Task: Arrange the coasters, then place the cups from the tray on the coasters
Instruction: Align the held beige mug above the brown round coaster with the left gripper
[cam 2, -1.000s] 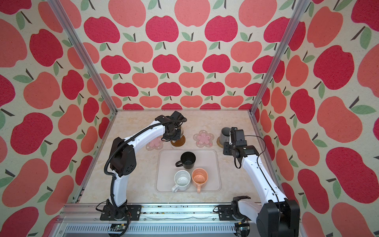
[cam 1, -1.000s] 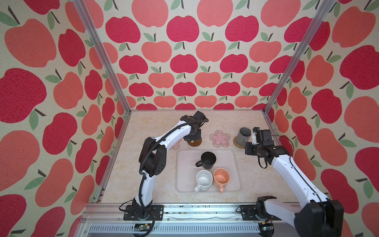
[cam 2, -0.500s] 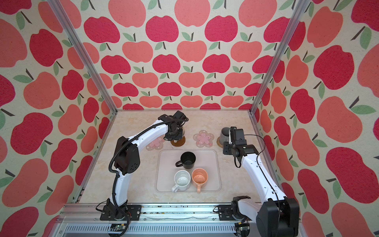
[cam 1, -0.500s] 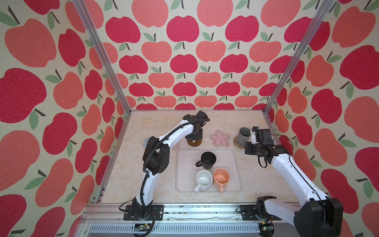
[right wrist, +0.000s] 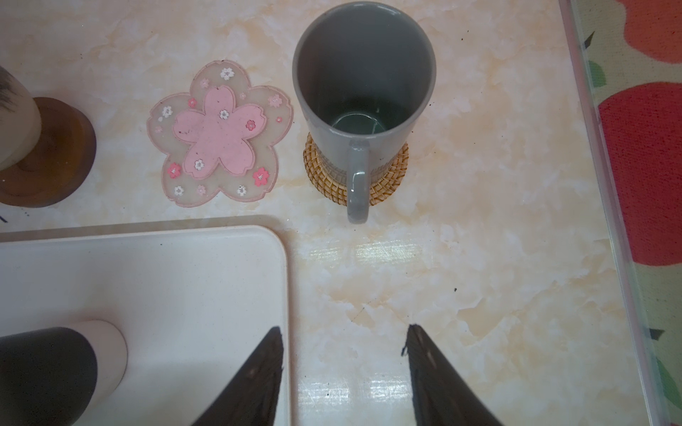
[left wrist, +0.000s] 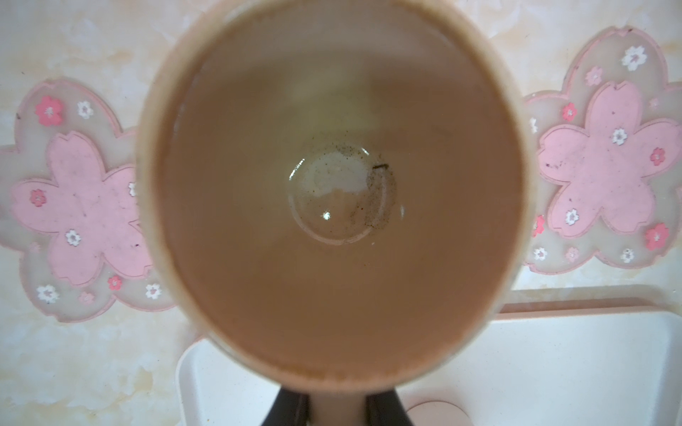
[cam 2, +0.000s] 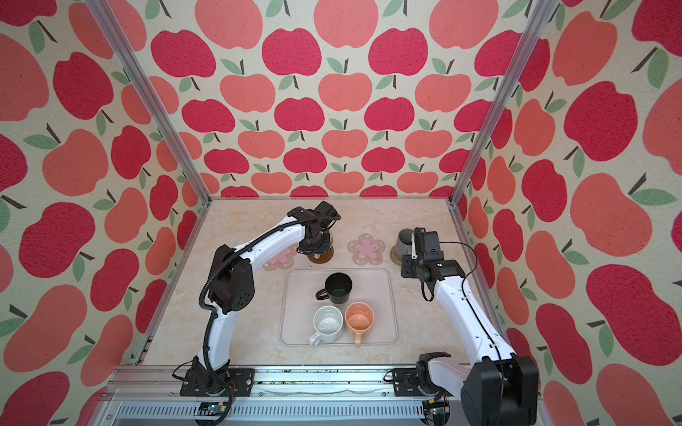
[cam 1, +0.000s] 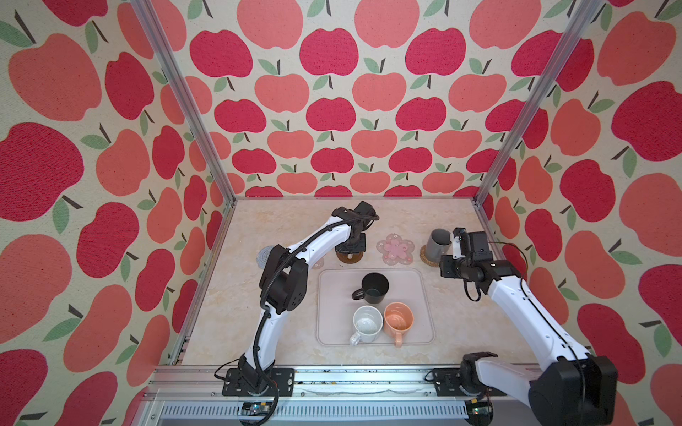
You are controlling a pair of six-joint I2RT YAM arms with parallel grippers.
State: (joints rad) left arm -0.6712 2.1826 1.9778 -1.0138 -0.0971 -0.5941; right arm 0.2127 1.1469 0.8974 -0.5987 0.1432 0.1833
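So your left tool [left wrist: 337,407] is clamped on the cream rounded mug [left wrist: 332,184] to seat it on the dark brown wooden round coaster [right wrist: 59,173]; right tool [right wrist: 343,369] sits open, empty.

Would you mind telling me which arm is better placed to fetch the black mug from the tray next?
Right: the right end effector is open and empty beside the tray, while the left end effector is shut on the cream mug.

Cups [left wrist: 332,184] [cam 1: 437,245] [cam 1: 374,288] [cam 1: 367,324] [cam 1: 398,321]: five. Coasters [cam 1: 262,254] [cam 1: 350,259] [cam 1: 424,259] [cam 1: 395,249] [cam 2: 280,258]: five, two of them pink flowers [left wrist: 81,206] [left wrist: 605,177]. Tray [cam 1: 332,295]: one.
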